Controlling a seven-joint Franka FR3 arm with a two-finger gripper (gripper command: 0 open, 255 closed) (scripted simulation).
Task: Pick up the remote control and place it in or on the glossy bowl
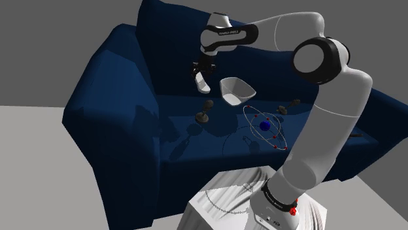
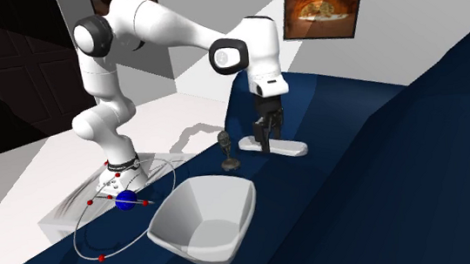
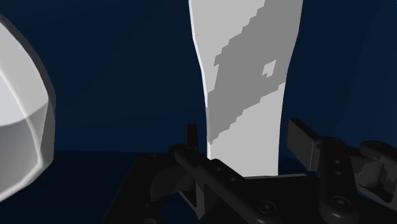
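- Claw (image 1: 198,73) of the white arm is seen open around one end of a long, flat, white remote control (image 1: 203,83). Its two black fingers (image 3: 303,141) are held clear of the remote control's long edges.
- Remote control is resting on the dark blue sofa (image 1: 118,98), in front of the backrest. From the wrist it is seen running straight out from between the fingers.
- Glossy white bowl (image 1: 237,90) with angular walls is set upright on the sofa seat. It is found near the remote control, on the shoulder view's right of it, and is not touched by it.
- Small dark microphone-shaped figure (image 2: 228,149) is stood on the seat between bowl and claw in the second exterior view.
- Ringed model with a blue ball (image 2: 126,200) and red beads is placed just beside the bowl, on the side toward the white stand (image 1: 229,202).
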